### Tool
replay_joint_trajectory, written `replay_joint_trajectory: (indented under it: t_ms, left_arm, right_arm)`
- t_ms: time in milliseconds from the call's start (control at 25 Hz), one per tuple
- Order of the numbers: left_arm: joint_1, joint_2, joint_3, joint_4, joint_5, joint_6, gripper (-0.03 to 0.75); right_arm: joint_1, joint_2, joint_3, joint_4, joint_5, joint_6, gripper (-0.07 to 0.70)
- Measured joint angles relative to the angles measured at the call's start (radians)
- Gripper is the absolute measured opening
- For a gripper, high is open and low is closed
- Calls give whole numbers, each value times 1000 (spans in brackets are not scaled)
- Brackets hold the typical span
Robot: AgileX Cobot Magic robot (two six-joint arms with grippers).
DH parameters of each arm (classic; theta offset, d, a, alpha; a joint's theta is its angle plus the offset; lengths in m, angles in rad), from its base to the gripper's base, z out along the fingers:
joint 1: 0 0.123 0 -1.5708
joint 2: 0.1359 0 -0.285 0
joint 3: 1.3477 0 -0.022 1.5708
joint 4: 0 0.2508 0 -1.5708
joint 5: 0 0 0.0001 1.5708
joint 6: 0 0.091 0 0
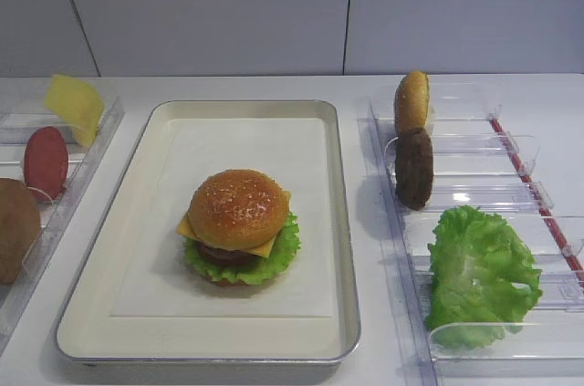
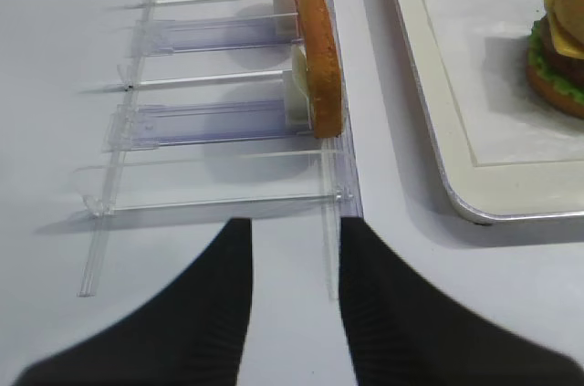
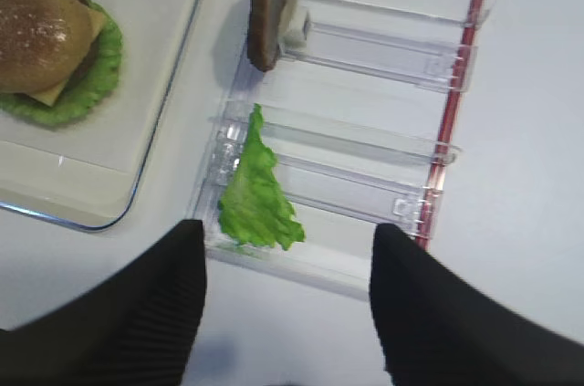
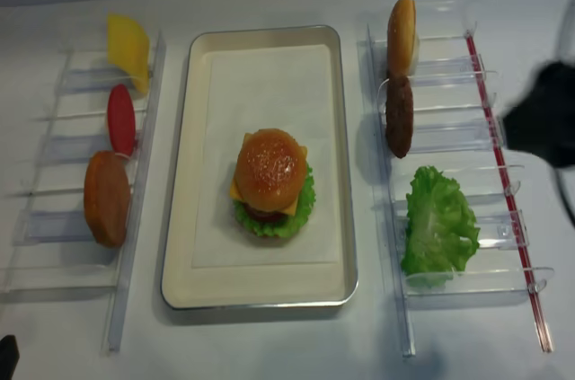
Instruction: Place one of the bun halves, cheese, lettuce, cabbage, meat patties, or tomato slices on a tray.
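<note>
Tray [image 1: 342, 222]: large silver metal rectangle with rounded corners and a raised rim, lined with cream-white paper; fills the centre of both high views.
Burger: stacked near the middle of the tray; a domed, glossy top bun [image 1: 238, 207] with fine pale speckles sits over a thin yellow-orange cheese slice [image 1: 266, 245], a dark patty edge and frilly green lettuce.
Right rack [image 4: 503, 119]: clear plastic with dividers and a red strip, right of the tray. It holds an upright golden bun half [image 4: 402, 34] at the top, a rough dark brown meat patty [image 4: 399, 116] on edge below it, then a ruffled bright green lettuce leaf [image 4: 438, 225] with pale veins.
Left rack [image 4: 63, 169]: clear plastic, left of the tray. It holds a yellow cheese square [image 4: 128, 46] uppermost, a dull red tomato slice [image 4: 120, 119], then a round brown bun half [image 4: 107, 198].
Right gripper [image 3: 287, 299]: black ribbed fingers at the bottom of its wrist view, spread wide with nothing between them, above the near end of the right rack.
Left gripper [image 2: 294, 286]: black ribbed fingers parted, nothing held, at the bottom of its wrist view over the near end of the left rack.
</note>
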State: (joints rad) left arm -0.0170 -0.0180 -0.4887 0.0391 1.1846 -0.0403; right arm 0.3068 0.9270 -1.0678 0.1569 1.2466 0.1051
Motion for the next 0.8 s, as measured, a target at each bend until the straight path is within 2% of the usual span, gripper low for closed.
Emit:
replay_joint_trajectory:
  t_ms: [240,560,800]
  left_arm:
    - [0,0,0,0,0,0,217]
    - [0,0,0,0,0,0,216]
    - [0,0,0,0,0,0,216]
  right_arm:
    - [0,-279,122,-90,18,-16,361]
    - [0,-579,245,-123,28,-28,344]
    - [0,-793,393,-157,32,-52,318]
